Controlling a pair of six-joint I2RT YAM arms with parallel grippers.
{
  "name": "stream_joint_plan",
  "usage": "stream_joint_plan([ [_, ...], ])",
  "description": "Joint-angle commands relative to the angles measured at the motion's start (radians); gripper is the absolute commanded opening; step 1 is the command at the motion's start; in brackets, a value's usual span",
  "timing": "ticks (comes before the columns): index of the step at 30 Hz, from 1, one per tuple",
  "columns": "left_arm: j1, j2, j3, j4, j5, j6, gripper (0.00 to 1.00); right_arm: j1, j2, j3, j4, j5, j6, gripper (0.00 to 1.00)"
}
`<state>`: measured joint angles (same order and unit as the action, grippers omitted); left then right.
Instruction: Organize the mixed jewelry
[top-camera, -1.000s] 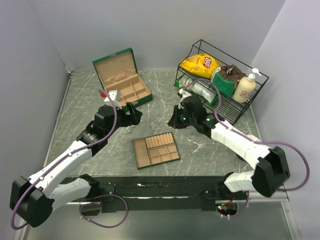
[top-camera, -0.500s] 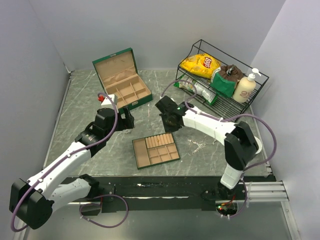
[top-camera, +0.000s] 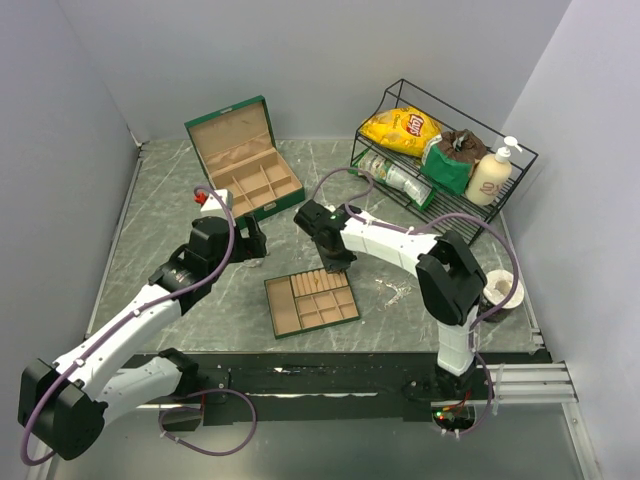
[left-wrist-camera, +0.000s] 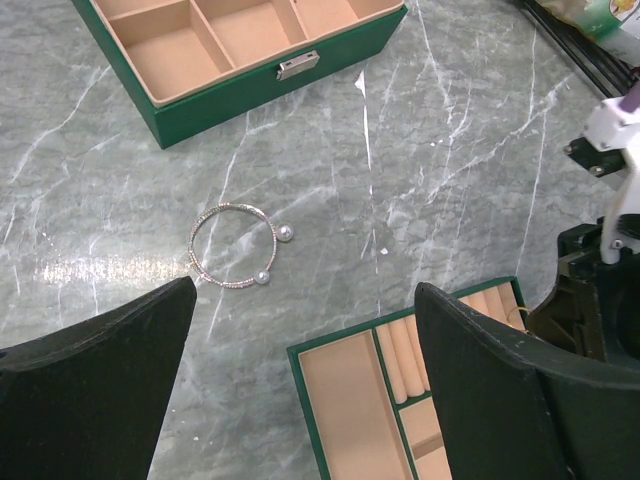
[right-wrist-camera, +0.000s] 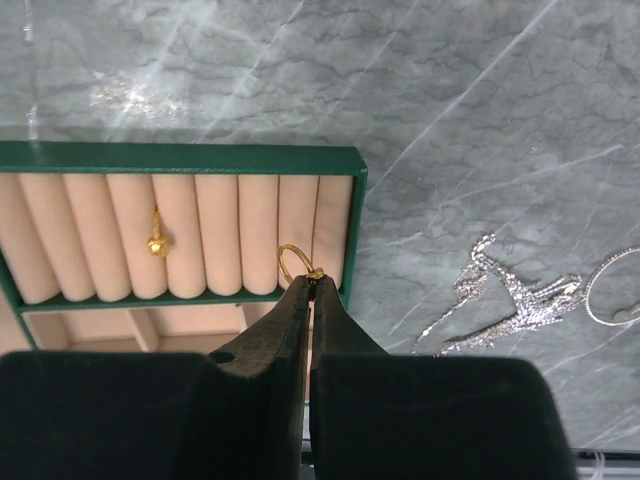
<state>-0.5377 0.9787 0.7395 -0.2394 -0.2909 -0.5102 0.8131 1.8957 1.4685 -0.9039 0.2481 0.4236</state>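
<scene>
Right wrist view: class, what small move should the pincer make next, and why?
Probably ease the gold ring down into a groove between the rolls of the tray. The right pincer is shut on it just over those rolls, where another gold piece already sits.

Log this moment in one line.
right gripper: shut on gold ring, at ring rolls of tray | left gripper: open, bangle on table ahead | chains: loose on table

gap between green box (top-camera: 230, 135) and tray (top-camera: 285, 312), bangle (left-wrist-camera: 285, 233) lying there, rack (top-camera: 452, 208) far right
</scene>
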Motion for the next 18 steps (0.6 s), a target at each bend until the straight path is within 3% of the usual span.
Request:
stream_joint_plan([
  [1, 0.002, -0.015, 0.017, 0.009, -0.014, 0.002, 0.96, 0.009, 0.019, 0.042, -0.035, 0.056, -0.002, 0.0],
  [18, 0.002, 0.002, 0.02, 0.005, -0.005, 0.002, 0.96, 0.021, 0.092, 0.064, -0.018, 0.036, -0.003, 0.0],
])
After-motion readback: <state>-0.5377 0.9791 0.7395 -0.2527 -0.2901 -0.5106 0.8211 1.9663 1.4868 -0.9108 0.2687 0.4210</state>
